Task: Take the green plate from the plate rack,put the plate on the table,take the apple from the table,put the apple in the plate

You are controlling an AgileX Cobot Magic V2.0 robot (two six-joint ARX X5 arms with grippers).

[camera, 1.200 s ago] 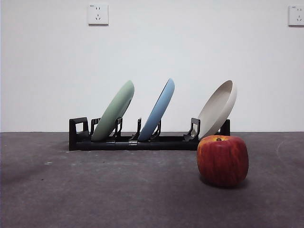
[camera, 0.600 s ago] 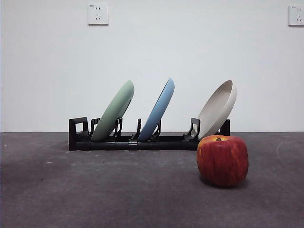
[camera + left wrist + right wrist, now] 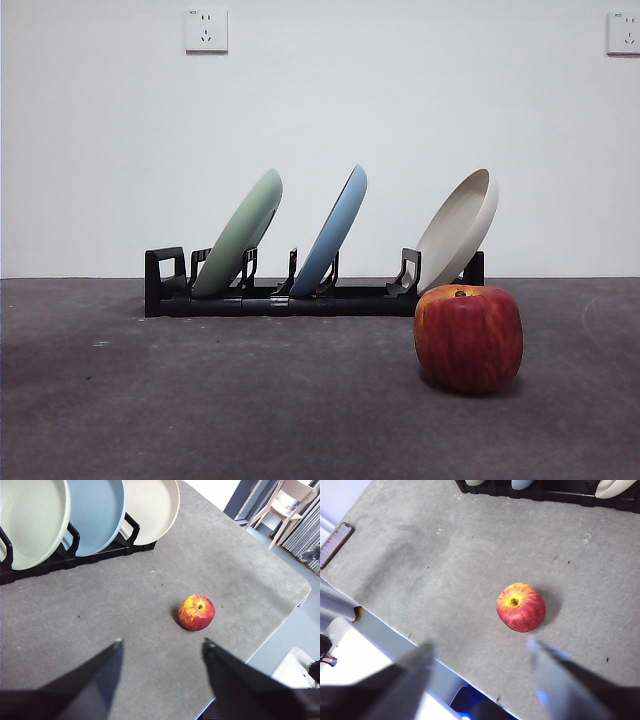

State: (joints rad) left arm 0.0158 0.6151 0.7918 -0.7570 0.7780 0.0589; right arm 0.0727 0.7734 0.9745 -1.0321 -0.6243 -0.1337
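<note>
From my station I see the table [image 3: 200, 400] as a flat dark grey, carpet-like surface running back to a plain white wall [image 3: 320, 120] that carries two sockets, one upper left [image 3: 206, 30] and one at the upper right edge [image 3: 623, 32]. In the left wrist view the table's rounded corner shows, with a pale wooden chair [image 3: 290, 500] standing off beyond it.

The plate rack [image 3: 300, 298] lies lengthwise across the back of the table, its squared end post at the left. Three plates stand in it on edge, all leaning the same way, tops tilted to the right in the front view: the green plate [image 3: 240, 232] in the leftmost slot, the light blue plate [image 3: 332, 230] in the middle, the cream-white plate [image 3: 458, 228] at the right end. The green plate's hollow face turns toward the camera of the left wrist.

The apple [image 3: 469, 338] sits upright on the table, stem dip up, in front of the rack's right end and apart from it. Nothing stands between it and the rack.

My left gripper [image 3: 160, 647] hangs above the bare table with its jaws spread and empty, the apple just beyond them. My right gripper [image 3: 480, 647] is likewise released, high over the table's near edge, the apple beyond its jaws.
</note>
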